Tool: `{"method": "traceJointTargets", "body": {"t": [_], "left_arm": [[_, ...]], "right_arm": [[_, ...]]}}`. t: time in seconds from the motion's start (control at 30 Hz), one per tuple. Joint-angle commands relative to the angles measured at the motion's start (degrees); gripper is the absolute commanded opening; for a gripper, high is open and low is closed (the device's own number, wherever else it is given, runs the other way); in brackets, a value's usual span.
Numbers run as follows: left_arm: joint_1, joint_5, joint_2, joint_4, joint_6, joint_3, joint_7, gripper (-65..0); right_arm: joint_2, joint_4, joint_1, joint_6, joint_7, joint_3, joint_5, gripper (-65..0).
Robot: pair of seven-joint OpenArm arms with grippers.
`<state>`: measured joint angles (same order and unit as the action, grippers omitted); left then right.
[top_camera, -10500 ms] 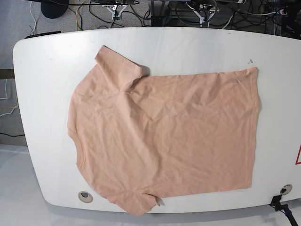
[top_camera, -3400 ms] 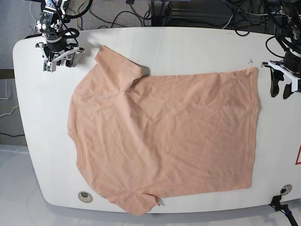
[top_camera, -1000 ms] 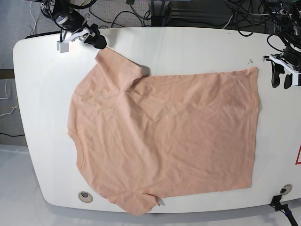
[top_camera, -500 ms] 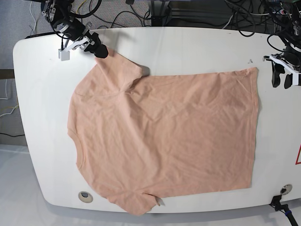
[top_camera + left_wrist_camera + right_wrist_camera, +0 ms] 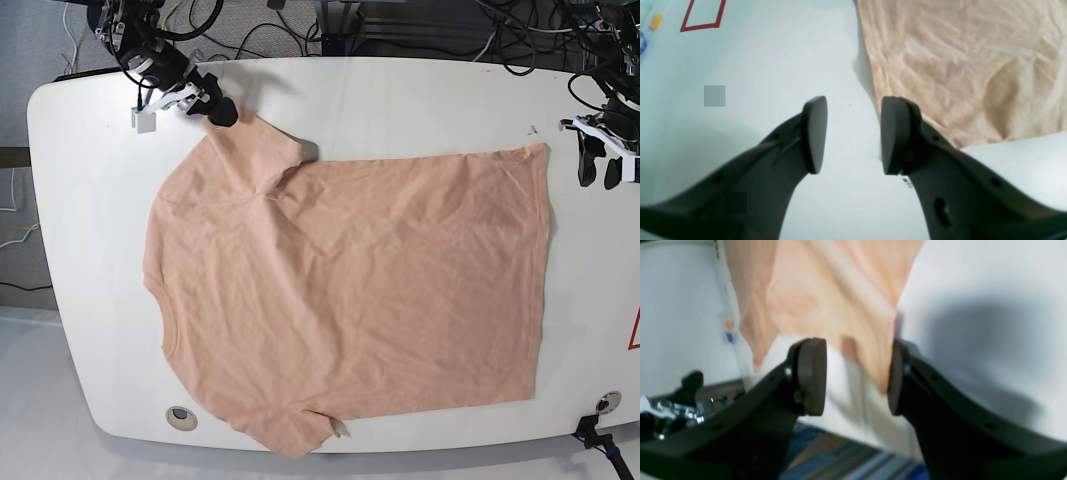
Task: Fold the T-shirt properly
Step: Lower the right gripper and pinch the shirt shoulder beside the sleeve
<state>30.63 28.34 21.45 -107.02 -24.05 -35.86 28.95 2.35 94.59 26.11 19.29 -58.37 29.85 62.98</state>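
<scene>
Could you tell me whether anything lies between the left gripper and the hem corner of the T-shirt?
Nothing visible does. The left gripper is open over bare table, and the T-shirt edge lies just beside its fingers.

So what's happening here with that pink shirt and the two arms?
A two-armed robot is starting to fold a peach T-shirt spread flat on a white table. The right gripper is open above the corner of the far sleeve, nothing between its jaws. The left gripper hangs open beside the hem, holding nothing.
</scene>
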Motion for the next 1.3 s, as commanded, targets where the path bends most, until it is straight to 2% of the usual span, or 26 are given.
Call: {"method": "traceJointTargets", "body": {"t": [0.0,0.3,0.37,0.5,0.57,1.17,1.23,1.27], "left_arm": [[0.0,0.5,0.9,-0.8,0.2,-0.6,-1.5,-40.4],[-0.1,0.5,0.9,-0.8,0.2,-0.6,-1.5,-40.4],[-0.1,0.5,0.9,-0.8,0.2,-0.6,-1.5,-40.4],[0.0,0.5,0.9,-0.8,0.2,-0.6,-1.5,-40.4],[0.0,0.5,0.9,-0.8,0.2,-0.6,-1.5,-40.4],[0.0,0.5,0.9,-0.8,0.2,-0.6,-1.5,-40.4],[0.0,0.5,0.9,-0.8,0.2,-0.6,-1.5,-40.4],[0.0,0.5,0.9,-0.8,0.2,-0.6,-1.5,-40.4]], "right_arm": [[0.5,1.0,0.0,-0.4,0.0,0.3,0.0,-37.8],[0.4,1.1,-0.5,-0.7,-1.3,0.2,0.2,-37.8],[-0.5,2.7,-0.8,-0.7,-1.6,0.2,0.2,-37.8],[-0.7,5.9,-0.7,-5.1,-1.6,-0.6,0.2,-37.7],[-0.7,5.9,-0.5,-5.8,-1.6,-1.4,0.2,-37.7],[-0.7,1.8,-3.2,-5.9,-1.5,-2.0,-0.2,-38.2],[-0.6,1.8,-3.4,-5.9,-1.5,-2.0,-0.2,-39.7],[-0.5,1.8,-3.6,-5.9,-1.5,-2.0,-0.2,-43.0]]}}
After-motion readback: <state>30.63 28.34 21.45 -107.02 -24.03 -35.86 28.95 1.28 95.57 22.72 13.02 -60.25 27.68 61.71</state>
